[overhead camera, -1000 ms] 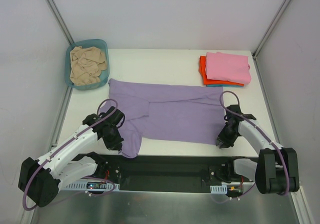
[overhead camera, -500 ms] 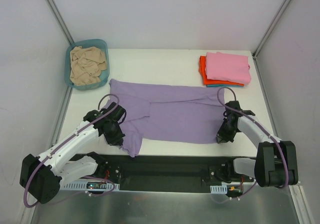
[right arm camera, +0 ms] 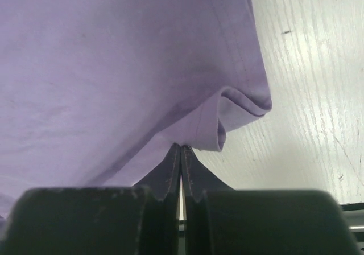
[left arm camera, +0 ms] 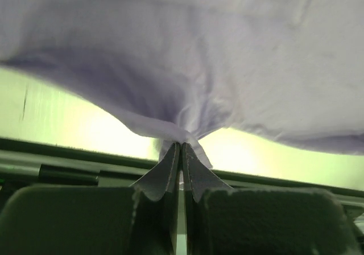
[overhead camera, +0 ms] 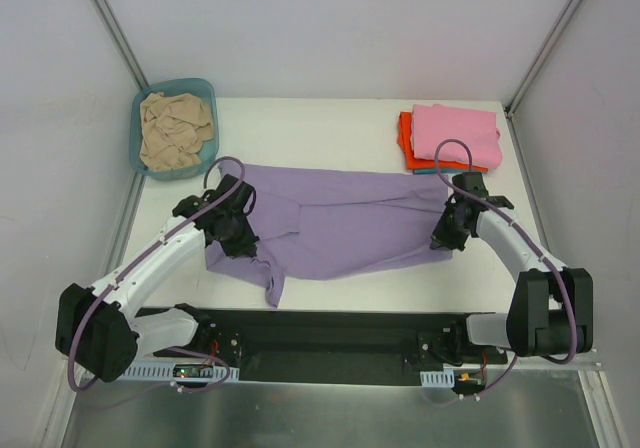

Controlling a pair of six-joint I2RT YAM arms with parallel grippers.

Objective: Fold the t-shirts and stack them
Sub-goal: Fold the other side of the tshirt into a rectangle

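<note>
The lavender-purple t-shirt (overhead camera: 335, 223) lies spread across the table's middle, its near edge lifted. My left gripper (overhead camera: 240, 240) is shut on its left near edge; the left wrist view shows cloth (left arm camera: 187, 67) bunched at the closed tips (left arm camera: 181, 147). My right gripper (overhead camera: 447, 238) is shut on its right near corner, seen in the right wrist view (right arm camera: 181, 148) with the hem (right arm camera: 239, 104) curled over. A folded pink shirt (overhead camera: 458, 133) lies on an orange-red one (overhead camera: 406, 138) and a teal one (overhead camera: 432, 171) at the back right. A beige shirt (overhead camera: 175, 131) lies crumpled in the basin.
A teal plastic basin (overhead camera: 205, 90) stands at the back left corner. Bare white table (overhead camera: 320, 128) lies behind the purple shirt and a strip (overhead camera: 380, 293) in front of it. A black rail (overhead camera: 330, 333) runs along the near edge.
Both grippers have moved away from the near edge toward the back, carrying the purple shirt's near edge with them. The shirt now covers less depth of the table.
</note>
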